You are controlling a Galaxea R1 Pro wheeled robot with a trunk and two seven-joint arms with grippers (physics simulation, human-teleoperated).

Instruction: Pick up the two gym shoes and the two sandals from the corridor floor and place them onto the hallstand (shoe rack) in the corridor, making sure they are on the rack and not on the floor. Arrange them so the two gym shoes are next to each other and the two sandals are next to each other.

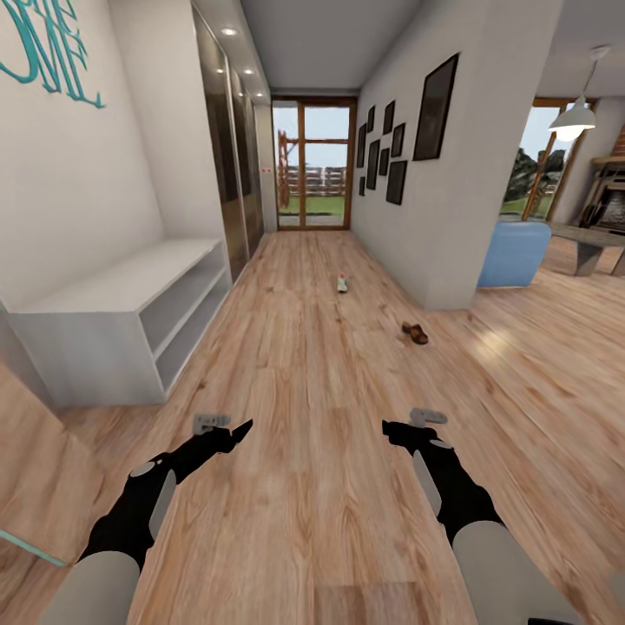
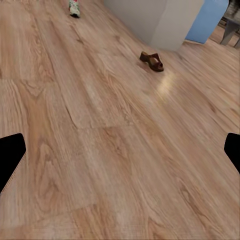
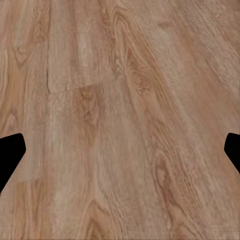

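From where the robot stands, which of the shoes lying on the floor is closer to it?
The brown sandal, lying by the corner of the white wall. The cream gym shoe sits farther down the corridor, toward the glass door.

Pale grey hallstand (image 1: 113, 299) against wall, shelves bare. Gym shoe (image 1: 342, 282) upright on corridor floor (image 1: 304, 391), across from hallstand's far end. Brown sandal (image 1: 415, 332) nearer, also apart.

A brown sandal (image 2: 151, 61) lies flat on the wood-plank floor (image 2: 110, 150), near the corner of a pale wall (image 2: 155, 22). A white sneaker (image 2: 74, 7) sits farther off, well apart from the sandal. A blue chair (image 2: 207, 22) stands beside the wall. The left pincer's dark fingertips (image 2: 10, 155) are spread wide apart over bare floor.
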